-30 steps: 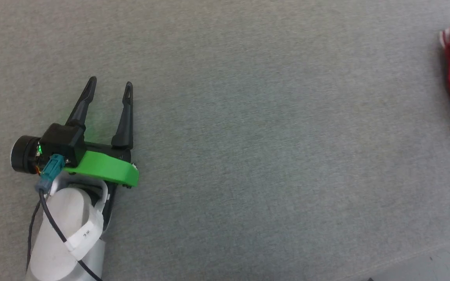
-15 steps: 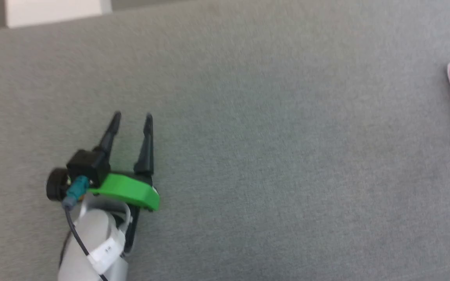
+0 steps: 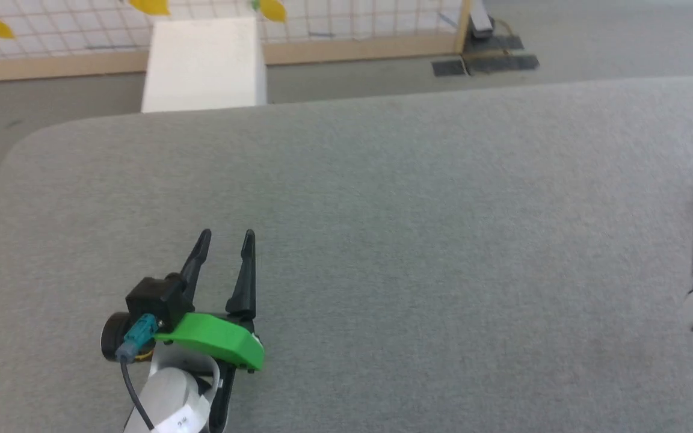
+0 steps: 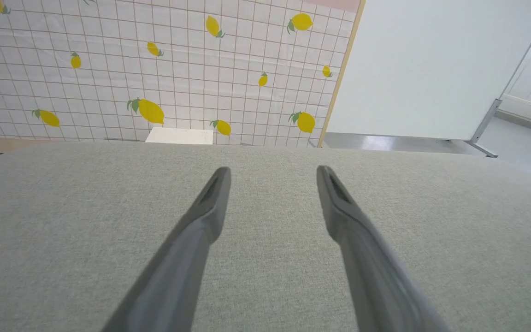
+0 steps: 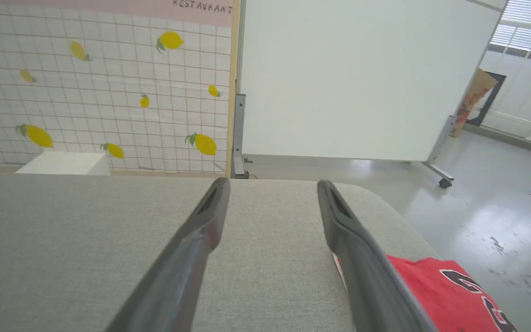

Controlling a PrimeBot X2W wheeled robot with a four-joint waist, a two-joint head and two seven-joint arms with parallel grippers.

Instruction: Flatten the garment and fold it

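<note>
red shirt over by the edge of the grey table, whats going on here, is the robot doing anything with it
A two-armed robot is at a grey padded table to flatten and fold the red shirt. Right now neither gripper holds it. The shirt lies near the table's right edge, just beside one finger of the open right gripper, with nothing between the fingers. The left gripper is open too, over bare table far from the shirt.

In the right wrist view, a finger [image 5: 371,272] of the right tool [image 5: 272,186] hid part of the bright red soft-fabric T-shirt [image 5: 450,295], whose black print [image 5: 482,295] ran off the bottom edge, unreadable. The head view's right edge cut both to slivers.
</note>
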